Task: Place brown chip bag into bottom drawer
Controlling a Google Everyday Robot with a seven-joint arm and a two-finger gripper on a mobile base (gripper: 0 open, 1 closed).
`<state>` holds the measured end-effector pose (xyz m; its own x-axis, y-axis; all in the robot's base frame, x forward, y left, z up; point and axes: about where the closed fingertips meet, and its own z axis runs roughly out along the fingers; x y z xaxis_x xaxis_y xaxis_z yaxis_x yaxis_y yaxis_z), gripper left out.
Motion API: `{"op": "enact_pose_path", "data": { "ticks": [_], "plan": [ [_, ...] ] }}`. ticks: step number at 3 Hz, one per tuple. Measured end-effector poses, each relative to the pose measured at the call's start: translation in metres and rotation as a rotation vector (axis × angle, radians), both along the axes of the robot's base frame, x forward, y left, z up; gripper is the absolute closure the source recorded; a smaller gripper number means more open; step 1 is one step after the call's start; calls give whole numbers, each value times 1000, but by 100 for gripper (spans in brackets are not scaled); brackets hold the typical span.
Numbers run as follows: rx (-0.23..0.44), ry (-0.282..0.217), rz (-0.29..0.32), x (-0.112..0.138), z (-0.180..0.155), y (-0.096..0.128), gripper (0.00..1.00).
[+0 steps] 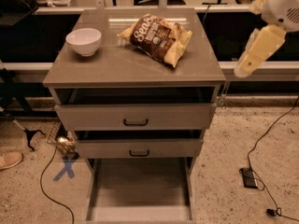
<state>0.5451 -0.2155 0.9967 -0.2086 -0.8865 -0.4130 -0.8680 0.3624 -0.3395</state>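
Observation:
The brown chip bag lies flat on the top of the grey-brown cabinet, right of centre towards the back. The bottom drawer is pulled out at the cabinet's foot, and its flat floor is bare. My gripper is in view. Only a white arm joint and the pale yellow gripper show at the upper right, beside the cabinet's right edge and apart from the bag.
A white bowl stands on the cabinet top at the left. The two upper drawers with black handles are slightly open. Cables and a black adapter lie on the floor at right. A blue X mark and a shoe are at left.

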Motion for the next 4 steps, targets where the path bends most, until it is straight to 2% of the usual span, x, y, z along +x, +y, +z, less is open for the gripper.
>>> {"op": "enact_pose_path", "data": {
  "ticks": [1, 2, 3, 4],
  "plan": [
    [78, -23, -67, 75, -1, 11, 0],
    [177, 12, -178, 142, -22, 40, 0],
    [202, 27, -210, 154, -27, 46, 0],
    [233, 38, -213, 166, -39, 61, 0]
  ]
}}
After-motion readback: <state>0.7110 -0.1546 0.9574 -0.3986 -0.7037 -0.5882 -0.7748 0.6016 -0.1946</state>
